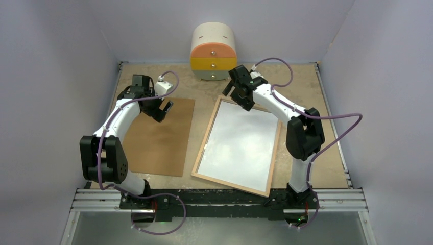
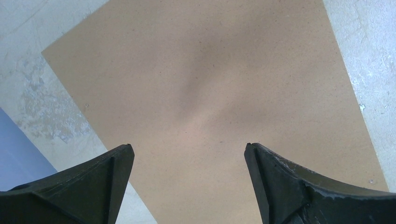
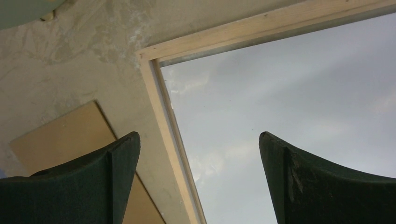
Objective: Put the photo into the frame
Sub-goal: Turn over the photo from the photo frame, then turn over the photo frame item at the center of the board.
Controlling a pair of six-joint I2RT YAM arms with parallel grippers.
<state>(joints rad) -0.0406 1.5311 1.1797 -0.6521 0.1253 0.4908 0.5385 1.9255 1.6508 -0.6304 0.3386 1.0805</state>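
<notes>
Gaping empty: left tool [image 2: 188, 147] over backing board [image 1: 158, 138], right tool [image 3: 199, 134] over frame [image 3: 163, 112] corner.

Both the left arm [image 1: 120, 118] and the right arm [image 1: 275, 103] have slim white links joined by bulky matte-black joint housings [image 1: 104, 159]. They rise from black bases on a black crossbar [image 1: 224, 197] fixed to silver aluminium rails [image 1: 84, 200]. A thin purple cable [image 1: 276, 59] loops loosely along each arm from base to wrist, and the jaws are matte-black wedges narrowing to blunt tips, with pale scuffs and scratches on one left-arm finger [image 2: 299, 191].
</notes>
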